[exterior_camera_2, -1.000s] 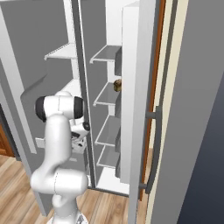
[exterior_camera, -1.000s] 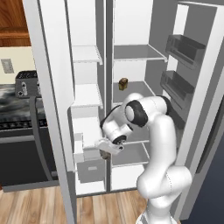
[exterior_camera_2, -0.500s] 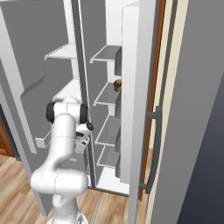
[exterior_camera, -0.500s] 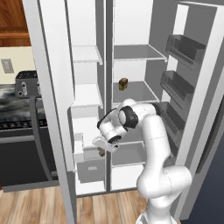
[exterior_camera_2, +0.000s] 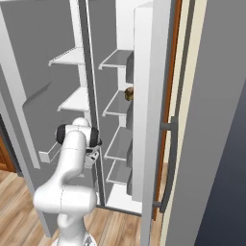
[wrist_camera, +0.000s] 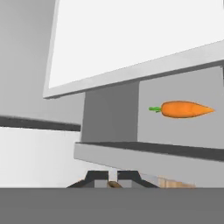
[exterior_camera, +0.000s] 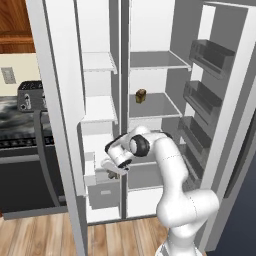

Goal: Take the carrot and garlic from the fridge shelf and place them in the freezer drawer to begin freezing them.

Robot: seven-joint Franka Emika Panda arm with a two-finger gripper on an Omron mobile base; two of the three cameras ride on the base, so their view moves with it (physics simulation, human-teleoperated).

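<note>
A home kitchen: open fridge (exterior_camera: 150,75), stove (exterior_camera: 22,145), toaster (exterior_camera: 30,96), wooden floor (exterior_camera: 45,235)

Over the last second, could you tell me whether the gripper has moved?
Yes. In the left base view the gripper has swung left and slightly down, away from the fridge's centre divider and over the freezer drawer.

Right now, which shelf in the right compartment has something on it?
The second shelf down: the brown boxy item stands on it. The top shelf shows nothing.

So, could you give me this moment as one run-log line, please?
gripper: shut on garlic | position: just above freezer drawer | carrot: off fridge shelf, lying ahead of hand | garlic: not yet released
</note>
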